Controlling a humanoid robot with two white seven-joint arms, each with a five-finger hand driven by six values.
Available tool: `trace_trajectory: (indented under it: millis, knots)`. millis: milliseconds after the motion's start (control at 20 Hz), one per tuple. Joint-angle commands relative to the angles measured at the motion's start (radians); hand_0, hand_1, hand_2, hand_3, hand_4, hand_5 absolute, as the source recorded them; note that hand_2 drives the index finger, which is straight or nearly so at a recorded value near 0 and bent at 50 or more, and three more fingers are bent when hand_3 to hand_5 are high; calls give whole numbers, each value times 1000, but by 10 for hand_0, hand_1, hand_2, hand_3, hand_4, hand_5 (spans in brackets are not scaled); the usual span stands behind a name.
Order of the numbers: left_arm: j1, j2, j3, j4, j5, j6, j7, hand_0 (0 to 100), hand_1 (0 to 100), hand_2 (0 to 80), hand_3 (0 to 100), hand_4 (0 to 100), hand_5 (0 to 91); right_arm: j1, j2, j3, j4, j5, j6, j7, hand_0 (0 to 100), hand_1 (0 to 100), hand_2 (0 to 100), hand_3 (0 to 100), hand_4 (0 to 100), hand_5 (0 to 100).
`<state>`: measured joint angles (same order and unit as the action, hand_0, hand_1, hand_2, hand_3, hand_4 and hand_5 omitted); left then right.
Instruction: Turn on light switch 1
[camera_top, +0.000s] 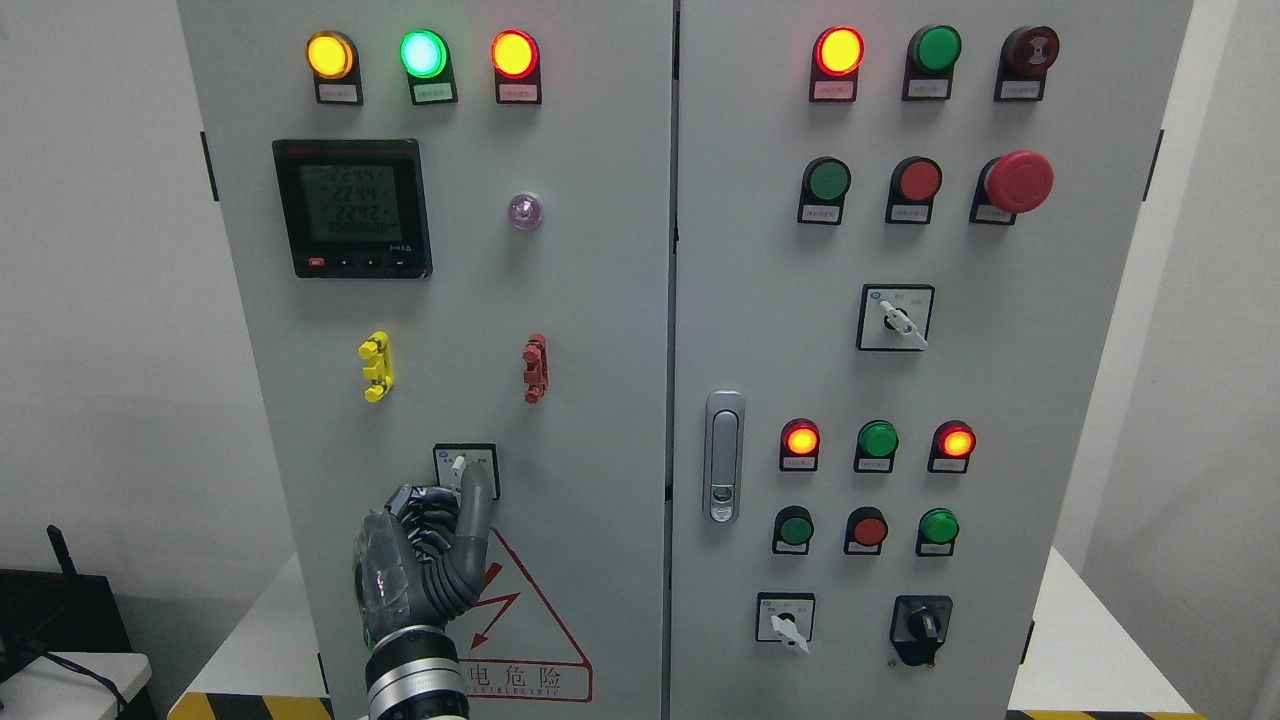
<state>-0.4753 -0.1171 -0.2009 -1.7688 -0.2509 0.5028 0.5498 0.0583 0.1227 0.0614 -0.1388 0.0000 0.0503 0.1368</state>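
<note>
Our left hand (425, 560), one finger extended and the rest curled, touches the switch (462, 466) low on the cabinet's left door (450, 300); its small stiff knob likely needs a firm twist.

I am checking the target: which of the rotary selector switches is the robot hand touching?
The selector switch low on the left door, above the warning triangle; the left hand has one extended finger on it.
</note>
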Motion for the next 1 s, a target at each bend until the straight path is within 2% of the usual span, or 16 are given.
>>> trace_trajectory:
  millis: [0,450,950]
  knots:
    - [0,1,0,2,-16,2,-2,225,313,543,805,885,867,0,0,0,1,-18,0,1,120,389,0,0,0,0]
    - [-9,1,0,8,-19,3,-16,249,328,544,806,886,868,0,0,0,1,-18,0,0,120,389,0,0,0,0]
    - [-14,2,0,9,-21,3,-17,353,286,545,806,886,867,0,0,0,-1,-17,0,1,120,389,0,0,0,0]
